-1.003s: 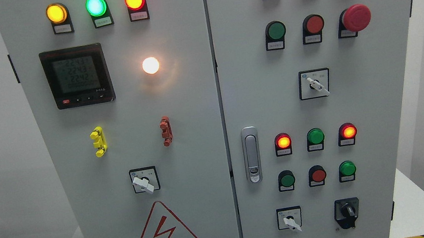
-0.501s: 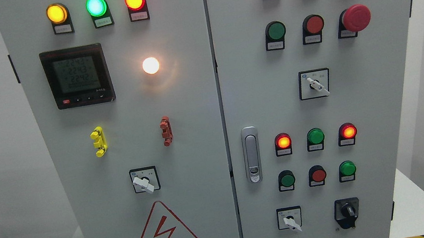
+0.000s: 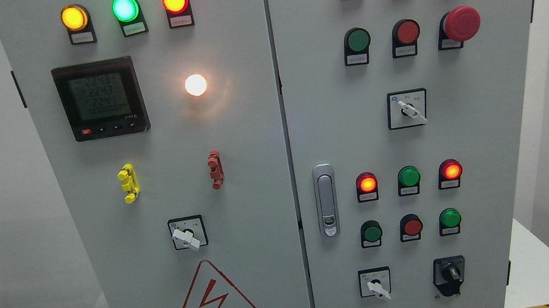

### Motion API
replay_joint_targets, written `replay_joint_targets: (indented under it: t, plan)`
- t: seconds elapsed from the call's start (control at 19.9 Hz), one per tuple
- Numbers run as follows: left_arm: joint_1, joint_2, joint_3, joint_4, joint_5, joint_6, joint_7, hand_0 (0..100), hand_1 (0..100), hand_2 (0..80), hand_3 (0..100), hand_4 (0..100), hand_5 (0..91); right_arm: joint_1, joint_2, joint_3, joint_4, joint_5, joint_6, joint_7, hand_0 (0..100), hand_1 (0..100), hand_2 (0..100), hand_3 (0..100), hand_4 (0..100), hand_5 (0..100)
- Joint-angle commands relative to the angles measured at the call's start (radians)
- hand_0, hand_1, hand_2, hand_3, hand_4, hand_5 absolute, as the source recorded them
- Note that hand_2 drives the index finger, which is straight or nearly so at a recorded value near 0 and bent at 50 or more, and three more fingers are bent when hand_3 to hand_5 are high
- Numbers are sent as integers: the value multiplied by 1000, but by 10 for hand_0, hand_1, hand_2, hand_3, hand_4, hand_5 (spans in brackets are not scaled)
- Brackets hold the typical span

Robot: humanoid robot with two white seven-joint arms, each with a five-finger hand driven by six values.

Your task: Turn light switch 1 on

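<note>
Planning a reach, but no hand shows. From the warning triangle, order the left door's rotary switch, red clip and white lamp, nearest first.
1. rotary switch, just above the warning triangle.
2. red clip, higher, mid-door.
3. white lamp, highest, lit.

Cabinet front [image 3: 250, 141] unobstructed across both doors. Raised items on left door: yellow clip [image 3: 127, 183], red clip [image 3: 215, 169], selector knob [image 3: 187, 235] below and between them. Right door: door handle [image 3: 326, 200] by centre seam, protruding red mushroom btn [image 3: 461, 23] upper right. Flat bare panel between clips.
</note>
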Motion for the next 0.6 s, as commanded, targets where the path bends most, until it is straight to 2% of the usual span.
replay_joint_targets:
  t: [0.0,0.1,0.25,0.35,0.45,0.5,0.55]
  plan:
    - [-30,-1,-126,712,-20,3,-12,318,216,0,51,122,0,0,0,0,-1,-18,0,-1,120,389,0,0,0,0]
    - [-59,-15,-190,795,-22,14,-13,340,224,0,36,101,0,0,0,0,-1,-18,0,0,120,389,0,0,0,0]
    - [-75,-26,-293,823,-23,144,-49,365,215,0,0,51,0,0,0,0,-1,-17,0,-1,120,389,0,0,0,0]
    - [-84,-28,-312,823,-29,227,-73,373,195,0,0,26,0,0,0,0,0,-18,0,-1,120,389,0,0,0,0]
    - [-96,-29,-325,818,-74,317,-166,384,170,0,0,0,0,0,0,0,0,-18,0,-1,120,389,0,0,0,0]
    - [-96,-29,-325,817,-95,344,-199,388,161,0,0,0,0,0,0,0,-1,-17,0,-1,120,389,0,0,0,0]
    - [-98,-29,-325,815,-111,355,-203,394,145,0,0,0,0,0,0,0,0,-18,0,0,120,389,0,0,0,0]
